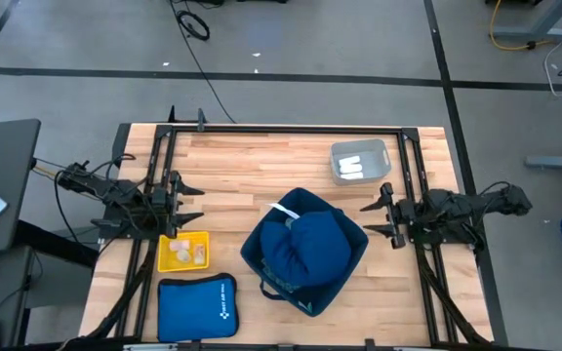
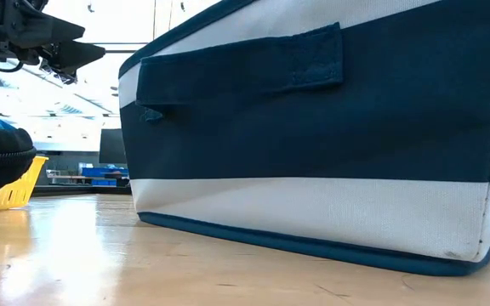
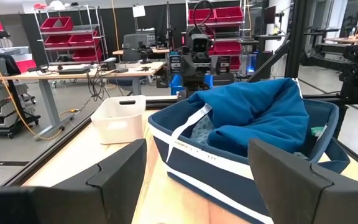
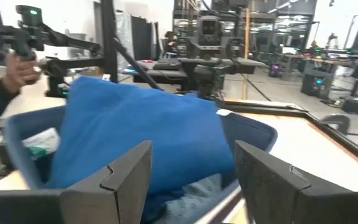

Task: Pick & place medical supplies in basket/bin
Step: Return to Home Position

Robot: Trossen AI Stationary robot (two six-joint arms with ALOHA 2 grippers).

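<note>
The dark-blue gown [image 1: 305, 244] lies heaped inside the blue bin [image 1: 277, 285] at the centre of the counter [image 1: 261, 161]. The left gripper [image 1: 191, 202] at middle left and the right gripper [image 1: 371, 218] at middle right flank it, both released and empty.

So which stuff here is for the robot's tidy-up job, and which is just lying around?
For the job: blue bin, dark-blue cloth and teal speckled cloth inside it, white rolls in the yellow tray, more rolls in the grey tub.
Also for the job: bright-blue zip pouch. The left gripper and right gripper wait open either side.
</note>
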